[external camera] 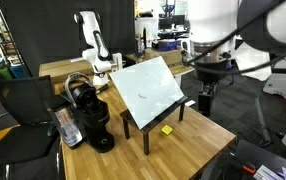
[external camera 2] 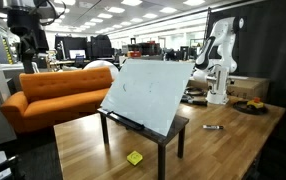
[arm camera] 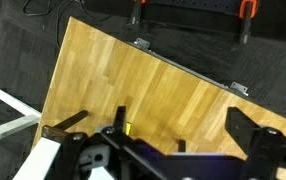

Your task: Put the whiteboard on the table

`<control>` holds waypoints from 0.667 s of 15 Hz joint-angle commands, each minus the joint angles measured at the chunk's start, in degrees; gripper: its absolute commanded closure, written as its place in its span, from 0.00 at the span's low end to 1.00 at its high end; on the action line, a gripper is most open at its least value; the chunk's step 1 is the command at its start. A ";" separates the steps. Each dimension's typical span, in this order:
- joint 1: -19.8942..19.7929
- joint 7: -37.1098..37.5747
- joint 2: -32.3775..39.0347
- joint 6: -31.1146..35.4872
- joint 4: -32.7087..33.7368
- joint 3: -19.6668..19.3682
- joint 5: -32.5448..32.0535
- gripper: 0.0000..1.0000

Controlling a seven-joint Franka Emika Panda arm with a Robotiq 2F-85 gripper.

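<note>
The whiteboard is a large glossy white panel. It leans tilted on a small dark-brown four-legged stand that stands on the light wooden table. It also shows in an exterior view, with the stand under it on the table. My gripper hangs open and empty beside the table's edge, apart from the whiteboard, and appears at the top left in an exterior view. In the wrist view its fingers are spread wide above the tabletop.
A black coffee machine stands on the table next to the whiteboard. A small yellow object lies under the stand. A white robot arm stands at the far end. An orange sofa and a black chair are beside the table.
</note>
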 commanded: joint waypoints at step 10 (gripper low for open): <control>-10.43 12.13 18.12 4.07 22.86 -7.06 -0.97 0.00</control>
